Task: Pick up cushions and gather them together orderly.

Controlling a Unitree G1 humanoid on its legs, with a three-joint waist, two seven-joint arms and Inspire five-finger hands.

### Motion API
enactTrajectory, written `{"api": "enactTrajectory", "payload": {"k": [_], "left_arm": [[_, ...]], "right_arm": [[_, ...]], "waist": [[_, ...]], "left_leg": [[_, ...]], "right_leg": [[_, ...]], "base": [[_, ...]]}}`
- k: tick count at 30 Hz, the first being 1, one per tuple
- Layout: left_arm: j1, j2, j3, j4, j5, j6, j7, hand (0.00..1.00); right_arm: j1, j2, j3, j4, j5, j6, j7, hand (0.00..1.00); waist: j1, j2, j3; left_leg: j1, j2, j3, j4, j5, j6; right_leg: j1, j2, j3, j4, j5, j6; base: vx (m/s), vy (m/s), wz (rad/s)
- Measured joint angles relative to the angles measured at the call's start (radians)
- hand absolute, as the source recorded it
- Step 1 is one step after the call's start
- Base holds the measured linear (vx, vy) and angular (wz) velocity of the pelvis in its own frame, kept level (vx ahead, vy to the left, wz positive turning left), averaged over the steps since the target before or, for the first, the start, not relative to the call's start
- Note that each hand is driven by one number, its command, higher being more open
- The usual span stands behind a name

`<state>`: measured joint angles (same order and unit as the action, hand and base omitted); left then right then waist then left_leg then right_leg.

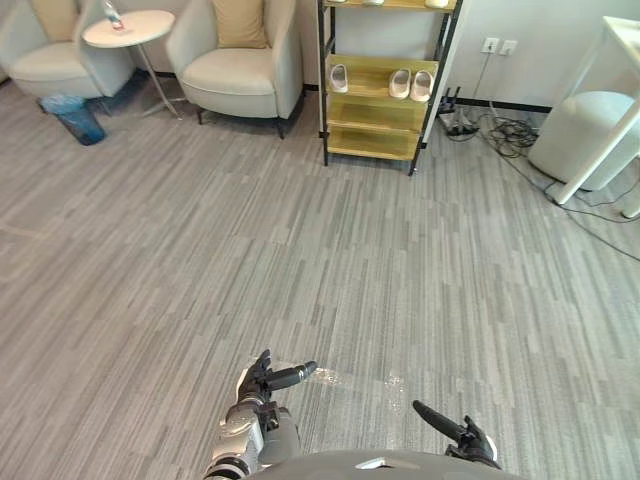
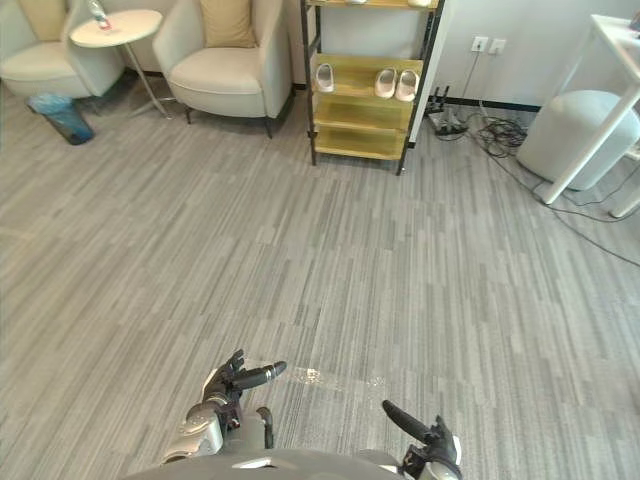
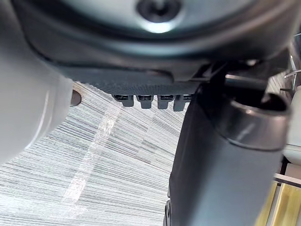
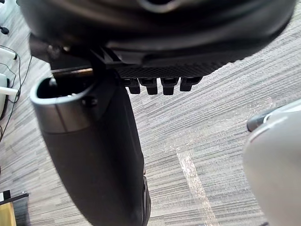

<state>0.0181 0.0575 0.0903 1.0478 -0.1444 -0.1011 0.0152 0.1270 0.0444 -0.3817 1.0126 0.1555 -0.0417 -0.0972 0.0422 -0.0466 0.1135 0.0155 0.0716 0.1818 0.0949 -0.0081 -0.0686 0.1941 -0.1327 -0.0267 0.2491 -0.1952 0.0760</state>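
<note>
My left hand (image 1: 258, 388) and right hand (image 1: 468, 440) hang low over the floor (image 1: 300, 250), both wide open and empty. Well away, one cushion (image 1: 238, 22) leans upright in an armchair (image 1: 240, 80); a second cushion (image 1: 55, 15) sits in the chair (image 1: 50, 62) beside it.

Two tan cushions (image 1: 238, 22), upright in separate armchairs (image 1: 240, 78)
</note>
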Motion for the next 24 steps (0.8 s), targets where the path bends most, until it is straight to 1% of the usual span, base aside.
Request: {"api": "enactTrajectory", "payload": {"k": [2, 4, 7, 11, 13, 19, 22, 24], "left_arm": [[0.004, 0.006, -0.006, 0.006, 0.000, 0.000, -0.001, 1.00], [0.005, 0.012, -0.007, 0.019, 0.000, 0.000, -0.002, 1.00], [0.023, 0.029, -0.009, 0.038, 0.001, 0.001, -0.002, 1.00], [0.034, 0.031, -0.010, 0.037, 0.000, 0.000, -0.002, 1.00], [0.034, 0.035, -0.033, 0.038, 0.001, 0.000, -0.002, 1.00], [0.035, 0.036, -0.039, 0.038, 0.001, 0.000, -0.003, 1.00], [0.034, 0.035, -0.039, 0.037, 0.001, 0.000, -0.003, 1.00], [0.034, 0.028, -0.038, 0.037, 0.001, 0.000, -0.003, 1.00]], "right_arm": [[-0.003, -0.008, -0.001, 0.014, -0.007, 0.000, 0.001, 1.00], [-0.004, -0.014, -0.033, 0.030, -0.017, 0.003, 0.001, 1.00], [-0.004, -0.027, -0.039, 0.045, -0.017, 0.006, 0.001, 1.00], [0.000, -0.048, -0.041, 0.069, -0.019, 0.010, 0.001, 1.00], [0.006, -0.053, -0.041, 0.073, -0.019, 0.011, 0.001, 1.00], [0.009, -0.058, -0.068, 0.092, -0.040, 0.016, 0.000, 1.00], [0.013, -0.065, -0.069, 0.092, -0.054, 0.017, 0.000, 1.00], [0.013, -0.076, -0.069, 0.091, -0.057, 0.019, 0.001, 1.00]], "waist": [[0.000, 0.002, -0.002], [0.000, 0.004, -0.004], [0.000, 0.004, -0.006], [0.000, 0.007, -0.009], [-0.001, 0.008, -0.008], [-0.002, 0.014, -0.005], [-0.003, 0.023, 0.002], [-0.003, 0.037, 0.016]], "left_leg": [[0.014, 0.000, -0.001, -0.039, 0.019, -0.002], [0.024, 0.001, -0.003, -0.068, 0.032, -0.006], [0.039, 0.004, -0.004, -0.093, 0.053, -0.003], [0.039, 0.012, -0.013, -0.098, 0.060, -0.006], [0.041, 0.013, -0.023, -0.111, 0.073, -0.005], [0.055, 0.031, -0.024, -0.133, 0.077, -0.012], [0.072, 0.036, -0.017, -0.149, 0.078, -0.012], [0.086, 0.036, 0.001, -0.153, 0.076, -0.012]], "right_leg": [[0.000, 0.006, 0.000, -0.009, 0.007, -0.001], [0.001, 0.015, 0.000, -0.018, 0.012, -0.002], [0.004, 0.022, 0.000, -0.024, 0.014, -0.004], [0.006, 0.031, -0.001, -0.024, 0.014, -0.004], [0.004, 0.035, -0.001, -0.025, 0.014, -0.004], [0.001, 0.053, 0.007, -0.025, 0.014, -0.004], [-0.004, 0.057, 0.028, -0.022, 0.014, -0.004], [-0.032, 0.057, 0.044, 0.040, 0.014, -0.004]], "base": [[0.05, -0.065, 0.02], [0.04, -0.074, 0.03], [0.02, -0.090, -0.05], [0.00, -0.115, 0.04], [-0.02, -0.104, 0.05], [-0.03, -0.071, -0.08], [-0.06, -0.040, -0.20], [-0.07, 0.007, -0.25]]}}
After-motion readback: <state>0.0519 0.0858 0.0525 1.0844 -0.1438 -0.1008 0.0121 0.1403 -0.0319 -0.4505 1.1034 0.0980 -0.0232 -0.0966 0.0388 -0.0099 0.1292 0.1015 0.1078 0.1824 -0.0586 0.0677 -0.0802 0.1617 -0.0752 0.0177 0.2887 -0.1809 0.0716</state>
